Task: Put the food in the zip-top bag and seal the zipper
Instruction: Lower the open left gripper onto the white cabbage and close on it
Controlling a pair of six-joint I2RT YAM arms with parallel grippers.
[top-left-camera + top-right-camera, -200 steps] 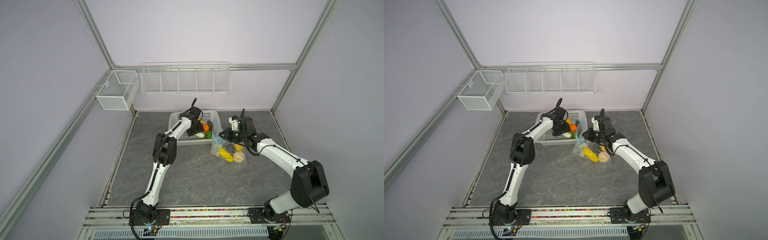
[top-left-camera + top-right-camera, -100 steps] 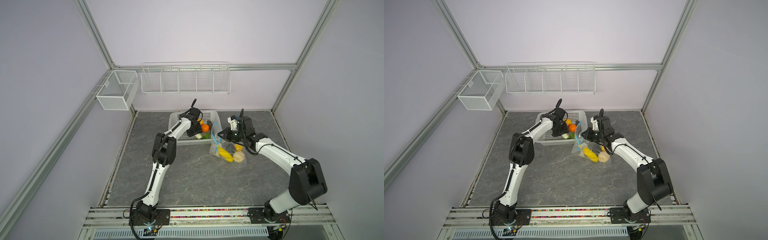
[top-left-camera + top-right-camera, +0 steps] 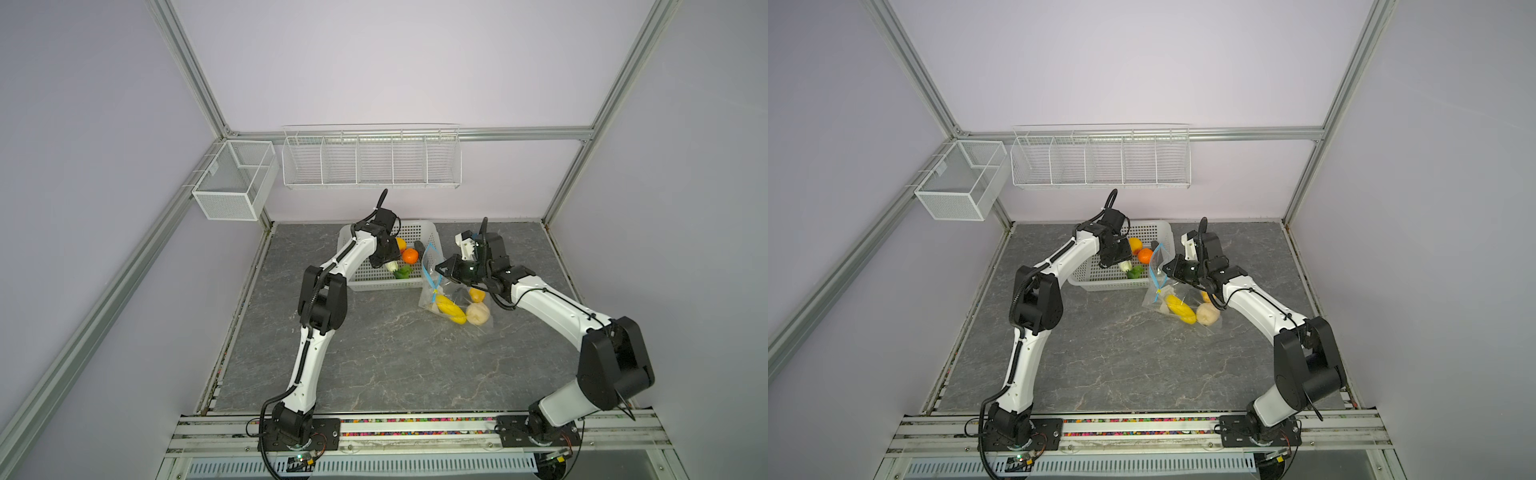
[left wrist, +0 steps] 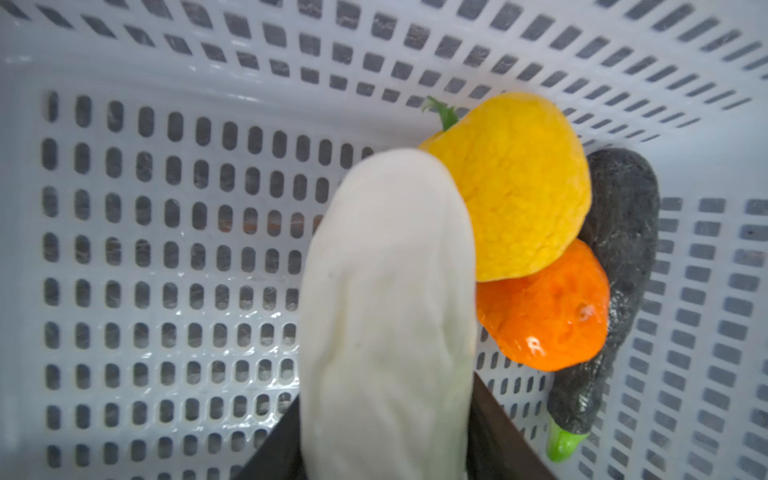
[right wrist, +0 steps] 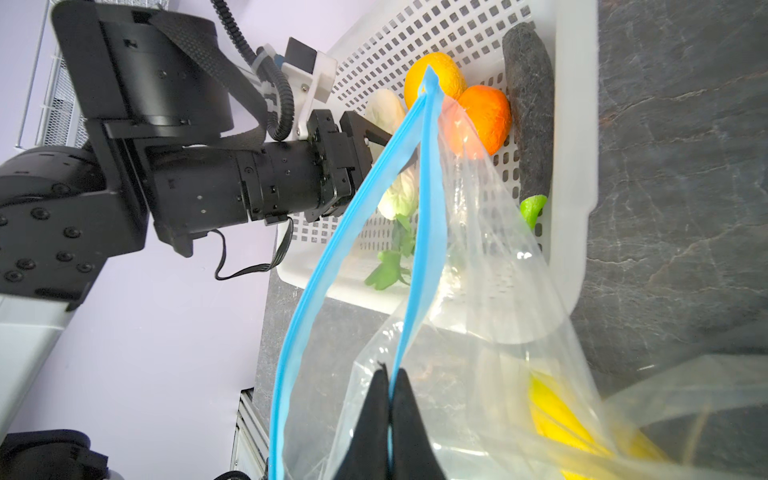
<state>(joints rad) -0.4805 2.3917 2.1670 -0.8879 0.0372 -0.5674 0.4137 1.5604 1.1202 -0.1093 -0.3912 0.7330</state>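
The left gripper (image 3: 386,261) has its jaws closed around the white vegetable (image 4: 386,311) inside the basket (image 3: 376,286), beside a yellow fruit (image 4: 511,187), an orange fruit (image 4: 544,311) and a dark long piece (image 4: 619,270). I think it should lift straight up over the basket wall, then go right and lower the vegetable into the bag (image 5: 498,270), without catching the blue strip (image 5: 428,208) of its mouth. The bag sits on the table just right of the basket, with a beige piece (image 3: 477,312) and yellow ones inside. The right gripper (image 5: 390,399) pinches the strip tightly and holds the mouth open; it should not loosen. The table (image 3: 374,353) is grey, flat and stone-patterned. A mesh box (image 3: 232,183) and a wire rack (image 3: 370,160) hang on pale lilac walls.
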